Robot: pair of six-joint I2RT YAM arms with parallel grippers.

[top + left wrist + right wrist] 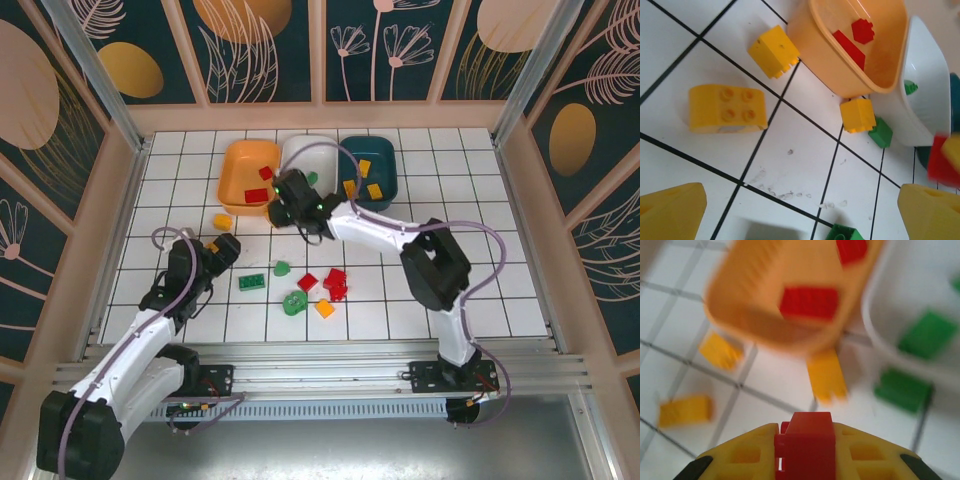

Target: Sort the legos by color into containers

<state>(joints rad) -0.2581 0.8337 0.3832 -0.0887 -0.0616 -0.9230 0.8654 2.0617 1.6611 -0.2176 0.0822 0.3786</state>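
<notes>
Currently: left tool (pixel 226 246), spread and empty, low over the tabletop (pixel 470 250) just beside a loose yellow brick (pixel 222 220). Orange bin (pixel 238 165), two red bricks inside. Right tool (pixel 804 460), pinching a red brick (pixel 805 432), near that bin's front rim. I'd carry it clear over the rim and release low, so it can't bounce out. White bin (pixel 300 150) and teal bin (pixel 390 160) stand further right. I can read no writing anywhere.
</notes>
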